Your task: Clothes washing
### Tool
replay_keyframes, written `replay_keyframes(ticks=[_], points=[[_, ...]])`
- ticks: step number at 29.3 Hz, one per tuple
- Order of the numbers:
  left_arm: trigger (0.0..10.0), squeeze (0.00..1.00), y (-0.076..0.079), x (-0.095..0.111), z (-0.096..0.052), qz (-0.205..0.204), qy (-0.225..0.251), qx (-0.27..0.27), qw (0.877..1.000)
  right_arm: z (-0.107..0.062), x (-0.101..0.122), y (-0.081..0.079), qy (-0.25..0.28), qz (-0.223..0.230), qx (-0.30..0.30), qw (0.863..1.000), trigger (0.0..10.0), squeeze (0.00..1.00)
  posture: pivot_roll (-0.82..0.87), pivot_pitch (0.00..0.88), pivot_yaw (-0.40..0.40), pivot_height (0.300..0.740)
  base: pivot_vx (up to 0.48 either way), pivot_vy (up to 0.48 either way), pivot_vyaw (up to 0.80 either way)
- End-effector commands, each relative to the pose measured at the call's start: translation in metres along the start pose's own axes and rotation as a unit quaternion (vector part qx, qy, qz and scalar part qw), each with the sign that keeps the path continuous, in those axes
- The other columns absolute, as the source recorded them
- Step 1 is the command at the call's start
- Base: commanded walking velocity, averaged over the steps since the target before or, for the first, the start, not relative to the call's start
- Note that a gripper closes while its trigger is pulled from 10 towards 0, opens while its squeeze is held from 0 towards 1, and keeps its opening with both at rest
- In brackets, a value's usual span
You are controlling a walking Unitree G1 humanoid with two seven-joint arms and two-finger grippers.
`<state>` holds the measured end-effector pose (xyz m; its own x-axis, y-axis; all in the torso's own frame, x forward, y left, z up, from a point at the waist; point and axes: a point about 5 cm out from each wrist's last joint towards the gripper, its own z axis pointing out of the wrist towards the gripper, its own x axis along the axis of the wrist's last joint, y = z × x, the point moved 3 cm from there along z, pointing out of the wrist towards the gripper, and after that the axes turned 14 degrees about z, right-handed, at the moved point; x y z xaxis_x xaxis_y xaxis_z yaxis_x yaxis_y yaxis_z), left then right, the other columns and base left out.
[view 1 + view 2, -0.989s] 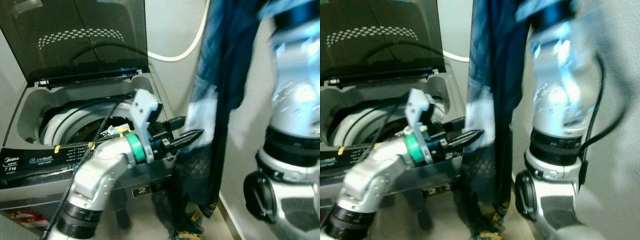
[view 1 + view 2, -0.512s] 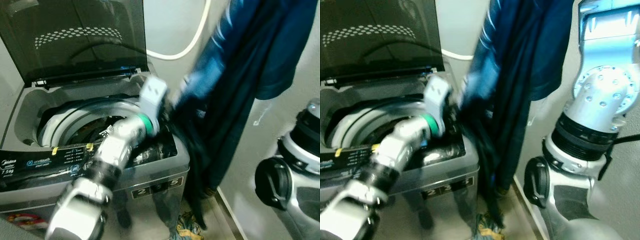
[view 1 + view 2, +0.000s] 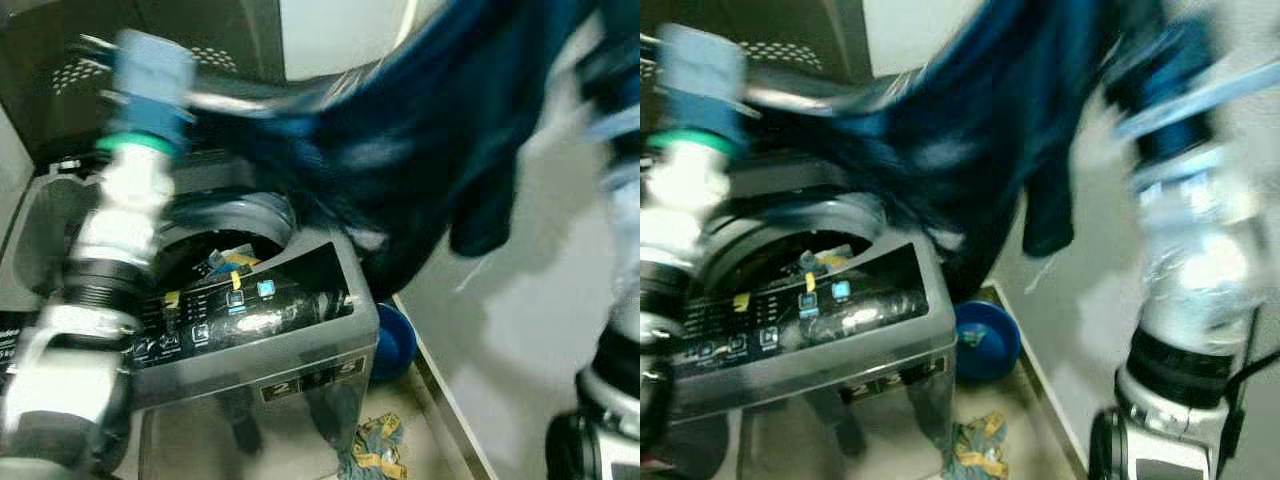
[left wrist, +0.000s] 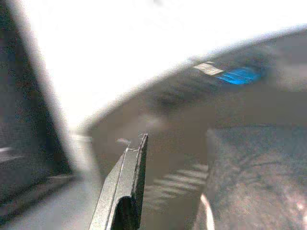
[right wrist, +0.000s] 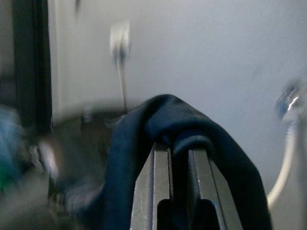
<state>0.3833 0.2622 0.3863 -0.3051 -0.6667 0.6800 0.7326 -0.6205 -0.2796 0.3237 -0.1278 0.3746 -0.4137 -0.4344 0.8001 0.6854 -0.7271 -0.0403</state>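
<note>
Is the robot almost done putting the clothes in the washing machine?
Not yet. The washing machine already has its lid up, and something lies in the drum. The right gripper holds the dark blue garment with its jaws shut on it, spread above the opening. It still has to drop in.

A round blue basin (image 3: 395, 340) sits on the floor beside the grey machine, against a pale wall (image 3: 520, 300). A crumpled teal and yellow rag (image 3: 375, 450) lies on the beige floor (image 3: 300, 450), low down, well below the raised grippers. A white hose (image 5: 283, 163) curves up the wall.
</note>
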Motion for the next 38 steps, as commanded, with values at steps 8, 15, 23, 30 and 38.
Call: replay_keyframes(ticks=[8,15,23,30,38], points=[[10.0,0.0,-0.059,-0.038,0.001,0.08,-0.041,0.091,0.992,0.062,-0.107,-0.075,-0.094,-0.165,0.065,0.98,10.0,0.0,0.04,0.009,0.056,0.74,0.0,0.0,0.0],[10.0,0.0,0.063,-0.069,-0.103,-0.035,-0.138,-0.312,0.939,0.046,-0.161,-0.139,-0.177,-0.181,0.21,0.944,10.0,0.0,0.07,0.021,0.043,0.74,0.0,0.0,0.0],[10.0,0.0,0.089,-0.051,-0.152,-0.132,-0.158,-0.45,0.869,0.034,-0.185,-0.109,-0.238,-0.181,0.163,0.94,10.0,1.0,0.07,0.027,0.047,0.74,0.0,0.0,0.0],[10.0,0.0,0.084,-0.013,-0.148,-0.19,-0.08,-0.526,0.825,0.026,-0.172,-0.047,-0.258,-0.192,0.039,0.946,10.0,1.0,0.04,0.032,0.071,0.74,0.0,0.0,0.0],[10.0,0.0,0.067,0.017,-0.176,-0.223,-0.006,-0.643,0.733,0.012,-0.115,-0.017,-0.165,-0.109,-0.007,0.98,10.0,0.0,0.05,0.049,0.08,0.74,0.0,0.0,0.0]])
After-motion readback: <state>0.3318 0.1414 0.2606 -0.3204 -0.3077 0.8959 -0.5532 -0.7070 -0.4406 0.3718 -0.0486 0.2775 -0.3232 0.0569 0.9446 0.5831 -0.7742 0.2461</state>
